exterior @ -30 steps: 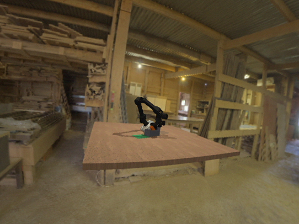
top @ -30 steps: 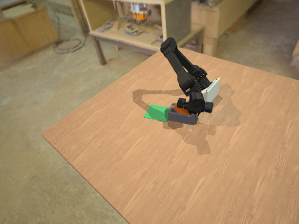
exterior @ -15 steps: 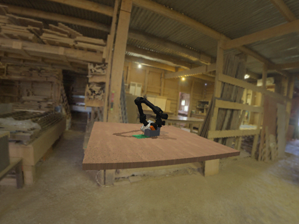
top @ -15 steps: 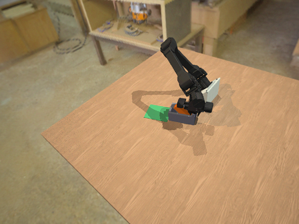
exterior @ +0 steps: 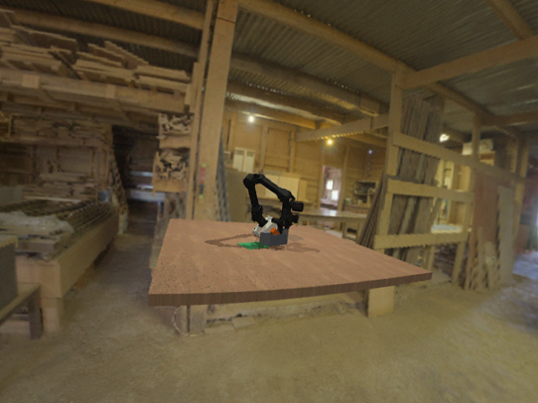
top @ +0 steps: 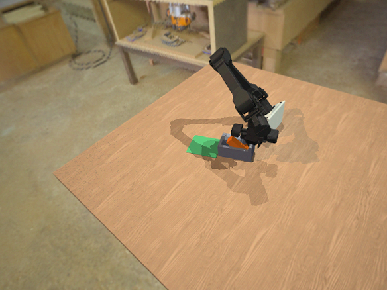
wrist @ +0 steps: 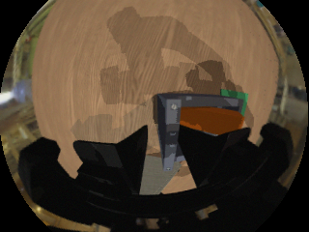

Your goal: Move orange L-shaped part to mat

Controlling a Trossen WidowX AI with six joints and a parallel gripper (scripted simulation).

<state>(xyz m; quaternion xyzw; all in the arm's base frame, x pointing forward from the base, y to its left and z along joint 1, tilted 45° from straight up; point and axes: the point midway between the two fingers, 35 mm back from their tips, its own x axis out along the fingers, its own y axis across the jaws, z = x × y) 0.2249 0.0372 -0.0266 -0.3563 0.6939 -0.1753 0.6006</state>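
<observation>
While the half-open fingers grip nothing and straddle the grey tray's (top: 235, 152) wall, the orange part (wrist: 212, 119) lies tilted in its pocket at their 2 o'clock, its long axis running toward the green mat (top: 202, 145).

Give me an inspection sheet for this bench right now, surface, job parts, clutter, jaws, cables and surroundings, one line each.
Surface: wooden table, crossed by arm shadows.
Job's things: orange part tilted in the grey tray, one end raised above the rim; green mat touching the tray, nothing on it.
Clutter: nothing seen on the table.
Grippers: gripper low over the tray's end, jaws partly open, holding nothing.
Cables: none on the table; a coil on the floor.
Surroundings: timber workshop, shelf unit, stacked lumber.
</observation>
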